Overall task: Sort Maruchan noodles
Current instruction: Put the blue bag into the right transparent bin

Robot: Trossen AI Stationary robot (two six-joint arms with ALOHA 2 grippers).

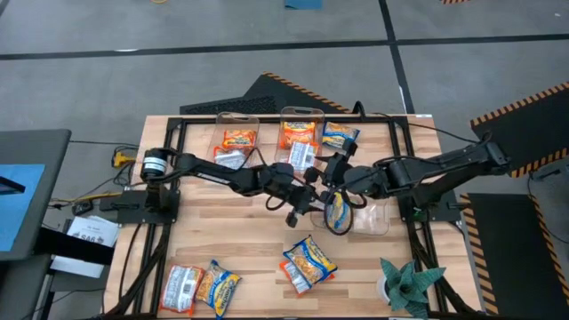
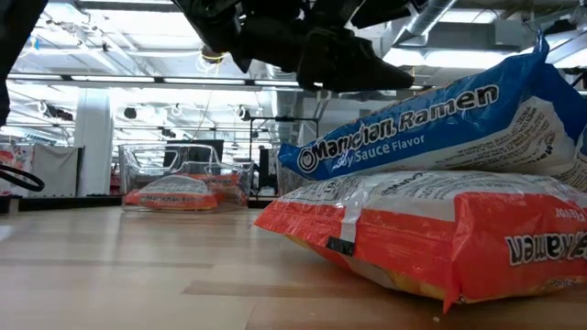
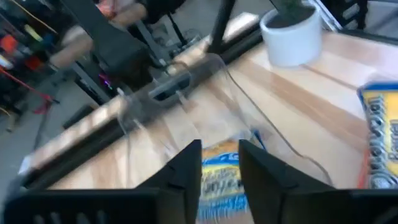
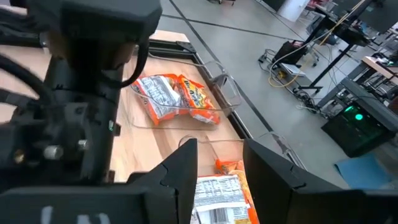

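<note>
Up close, you read "Maruchan Ramen, Soy Sauce Flavor" on blue packet (image 2: 431,119); left gripper (image 3: 221,163) fingers apart, right gripper (image 4: 221,163) likewise, mid-frame.

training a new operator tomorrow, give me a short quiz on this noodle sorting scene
1. True or false: in the low view, the blue Maruchan Soy Sauce Flavor packet lies on top of a red-and-silver packet.
2. In the high view, what stands at the table's lower right corner? A) a small plant in a white pot B) a kettle C) a stack of plates
3. How many packets lie in the far left clear bin, and in which colours?

Key: 1 true; 2 A; 3 two, one orange packet and one silver packet.
</note>
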